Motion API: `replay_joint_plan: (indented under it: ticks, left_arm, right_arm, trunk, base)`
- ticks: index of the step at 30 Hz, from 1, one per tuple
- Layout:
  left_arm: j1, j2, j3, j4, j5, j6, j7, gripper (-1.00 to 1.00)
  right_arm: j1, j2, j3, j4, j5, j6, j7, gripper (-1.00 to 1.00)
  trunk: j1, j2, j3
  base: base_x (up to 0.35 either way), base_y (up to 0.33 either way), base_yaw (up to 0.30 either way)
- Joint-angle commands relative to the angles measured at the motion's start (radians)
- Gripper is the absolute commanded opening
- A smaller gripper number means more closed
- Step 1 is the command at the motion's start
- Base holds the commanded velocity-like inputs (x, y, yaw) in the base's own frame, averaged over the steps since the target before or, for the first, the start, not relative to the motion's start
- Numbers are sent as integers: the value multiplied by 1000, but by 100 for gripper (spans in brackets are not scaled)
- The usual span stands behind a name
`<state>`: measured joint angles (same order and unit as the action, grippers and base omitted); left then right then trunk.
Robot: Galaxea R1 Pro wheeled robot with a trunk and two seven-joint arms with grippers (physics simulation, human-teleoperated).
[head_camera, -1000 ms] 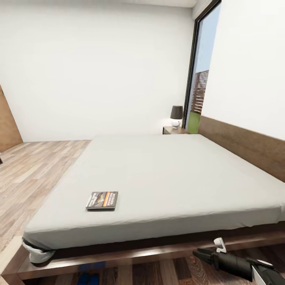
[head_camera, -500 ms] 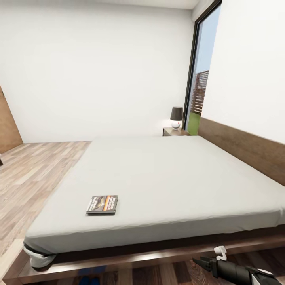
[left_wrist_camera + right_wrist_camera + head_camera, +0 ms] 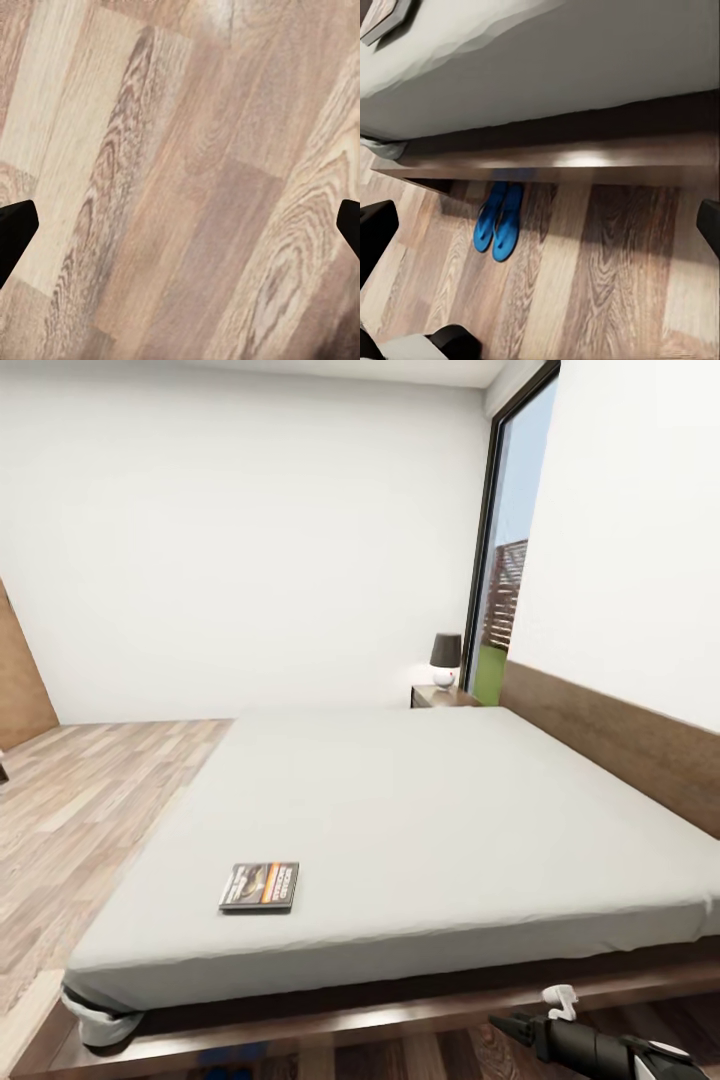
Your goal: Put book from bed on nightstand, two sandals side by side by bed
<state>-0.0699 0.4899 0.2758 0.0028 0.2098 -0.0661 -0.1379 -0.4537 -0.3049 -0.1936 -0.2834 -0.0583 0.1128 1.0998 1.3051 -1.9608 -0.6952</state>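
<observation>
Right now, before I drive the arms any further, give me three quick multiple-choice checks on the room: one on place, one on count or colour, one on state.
1. Where is the book?
A. on the nightstand
B. on the mattress near the bed's foot
C. on the floor

2. How many blue sandals lie by the bed frame?
A. one
B. two
C. three

3. How does the right gripper stand?
A. open, holding nothing
B. shut on the book
C. shut on a sandal

Answers:
1 B, the book lies flat on the bed.
2 B, the sandals lie as a pair.
3 A, the right gripper shows fingertips wide apart with the bed frame and sandals in view.
</observation>
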Motion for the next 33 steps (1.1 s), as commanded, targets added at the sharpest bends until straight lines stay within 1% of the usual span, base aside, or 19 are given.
replay_joint_plan:
  ticks: [1, 6, 12, 19, 24, 28, 31, 32, 33]
  left_arm:
    - [-1, 0, 0, 1, 11, -2, -5, 100]
    - [-1, 0, 0, 1, 11, -2, -5, 100]
    - [-1, 0, 0, 0, 12, -3, -5, 100]
    - [-1, 4, 0, 0, 16, -2, -5, 100]
    - [-2, 9, 0, 1, 16, 4, -4, 100]
    - [-2, 12, -1, 1, 15, 7, -4, 100]
    - [-4, 13, -2, 0, 14, 6, -4, 100]
    - [-4, 13, -2, 0, 14, 6, -4, 100]
    - [-4, 14, -2, 0, 14, 6, -4, 100]
  right_arm:
    - [0, 0, -1, 3, -6, 10, -7, 100]
    - [0, 2, -1, 20, -2, 10, -34, 100]
    - [0, 5, -1, 42, 25, -17, -49, 100]
    - [0, 5, -1, 49, 37, -30, -65, 100]
    - [0, 6, -1, 57, 41, -33, -119, 100]
    - [0, 18, -1, 75, 46, -35, -170, 100]
    - [0, 28, -1, 83, 67, -35, -198, 100]
    - [0, 28, -1, 83, 67, -35, -198, 100]
    - [0, 31, -1, 85, 77, -35, -204, 100]
  trunk:
    - [-4, 7, 2]
    - [-23, 42, 18]
    - [-46, 84, 37]
    - [-73, 133, 59]
    - [-92, 168, 74]
    - [-108, 196, 87]
    - [-119, 217, 96]
    - [-123, 224, 99]
    - [-127, 231, 102]
  base:
    - [0, 0, 0]
    - [0, 0, 0]
    - [0, 0, 0]
    - [0, 0, 0]
    - [0, 0, 0]
    - [0, 0, 0]
    - [0, 0, 0]
    - [0, 0, 0]
    - [0, 0, 0]
